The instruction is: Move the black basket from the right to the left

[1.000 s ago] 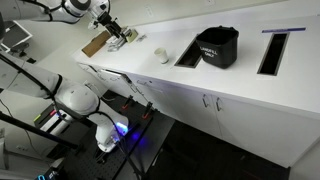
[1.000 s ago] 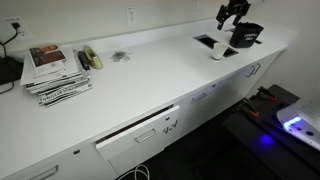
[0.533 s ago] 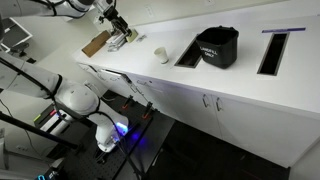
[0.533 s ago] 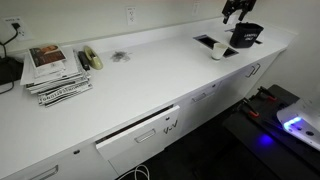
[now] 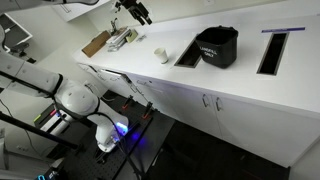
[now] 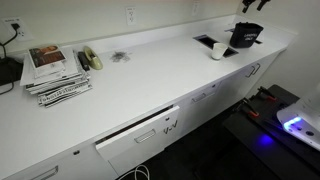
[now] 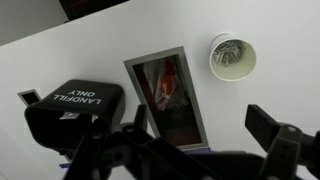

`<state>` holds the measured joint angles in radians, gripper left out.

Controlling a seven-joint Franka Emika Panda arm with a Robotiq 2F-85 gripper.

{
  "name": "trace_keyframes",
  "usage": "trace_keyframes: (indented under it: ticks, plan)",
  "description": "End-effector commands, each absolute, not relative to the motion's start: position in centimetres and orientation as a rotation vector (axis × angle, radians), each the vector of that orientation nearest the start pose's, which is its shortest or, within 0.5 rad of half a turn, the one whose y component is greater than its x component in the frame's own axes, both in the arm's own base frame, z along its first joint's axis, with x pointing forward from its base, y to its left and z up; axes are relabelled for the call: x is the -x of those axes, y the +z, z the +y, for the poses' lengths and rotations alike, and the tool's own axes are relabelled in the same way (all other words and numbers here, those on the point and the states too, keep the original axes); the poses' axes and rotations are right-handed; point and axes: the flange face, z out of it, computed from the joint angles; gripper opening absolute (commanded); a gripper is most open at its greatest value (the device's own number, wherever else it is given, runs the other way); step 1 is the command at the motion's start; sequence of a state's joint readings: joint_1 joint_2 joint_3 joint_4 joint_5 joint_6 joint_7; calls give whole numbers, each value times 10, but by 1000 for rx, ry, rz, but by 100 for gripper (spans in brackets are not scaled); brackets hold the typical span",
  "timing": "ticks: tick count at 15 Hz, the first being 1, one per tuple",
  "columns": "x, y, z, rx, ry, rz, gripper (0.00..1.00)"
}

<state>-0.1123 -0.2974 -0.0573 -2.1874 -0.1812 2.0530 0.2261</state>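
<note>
Counter [image 5: 250, 85] white, long, cabinets [image 5: 210, 105] beneath. Gripper [image 7: 195, 135] high above it, fingers [image 7: 285, 145] apart, empty. Black basket [image 7: 75, 108] beneath gripper, beside slot [image 7: 165, 85], cup [image 7: 232, 56]; basket's base hidden behind fingers.

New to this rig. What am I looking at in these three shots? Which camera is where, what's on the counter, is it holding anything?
This is a single robot arm with a two-finger gripper, steered remotely by a person. Two pictures come from cameras standing in the room, looking at the white counter from different places. The third comes from a camera on the arm's wrist, looking down past the fingers. On the counter stand a black basket labelled "Landfill only" and a small white cup, either side of a rectangular opening cut into the countertop. An exterior view also shows a stack of magazines further along the counter. The gripper hangs above the counter, open, and holds nothing.
</note>
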Motion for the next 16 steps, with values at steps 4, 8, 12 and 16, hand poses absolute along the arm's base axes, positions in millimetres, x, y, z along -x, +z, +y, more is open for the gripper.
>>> trace_keyframes:
  ticks: [4, 8, 12, 16]
  plan:
    - [-473, 528, -185, 3234, -355, 386, 100]
    - [-469, 528, -182, 3244, -359, 396, 100]
    - [-475, 526, -185, 3270, -382, 408, 100]
    - [-492, 515, -219, 3246, -378, 511, 100]
